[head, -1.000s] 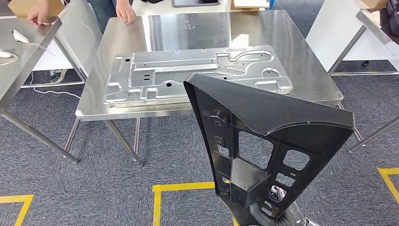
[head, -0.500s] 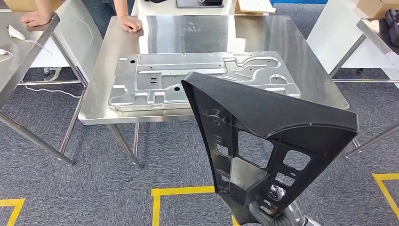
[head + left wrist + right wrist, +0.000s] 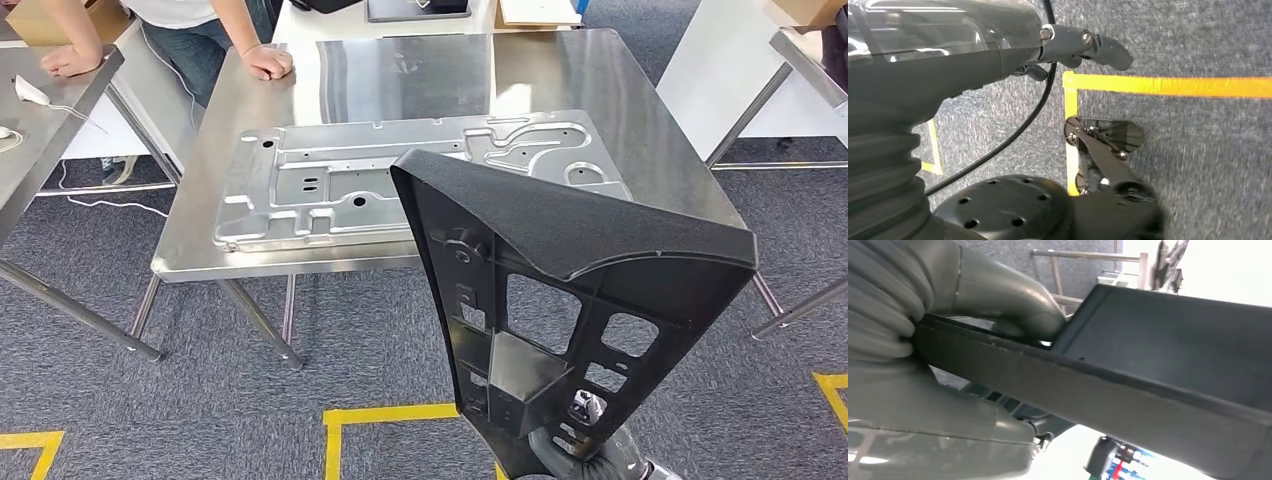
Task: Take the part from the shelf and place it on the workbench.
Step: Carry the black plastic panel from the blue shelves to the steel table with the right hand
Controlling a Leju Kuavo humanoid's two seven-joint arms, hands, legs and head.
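A large black plastic part [image 3: 560, 230] with cut-outs stands upright close in front of me in the head view. My right hand [image 3: 588, 452] grips it at its bottom end. In the right wrist view the grey thumb [image 3: 1013, 305] presses over the part's edge [image 3: 1148, 370]. Beyond the part stands the steel workbench [image 3: 600, 110], with a flat stamped metal plate [image 3: 330, 185] lying on it. My left hand [image 3: 1068, 42] hangs over the carpet with a dark finger stretched out and nothing in it.
A person [image 3: 265, 62] leans a hand on the workbench's far left corner and another on a second steel table [image 3: 40, 140] at the left. Another table [image 3: 800, 60] stands at the right. Yellow tape [image 3: 385, 415] marks the grey carpet between me and the bench.
The whole picture has shifted, so the camera moved, and the workbench now sits slightly nearer. The part stays in my right hand at the same place in view.
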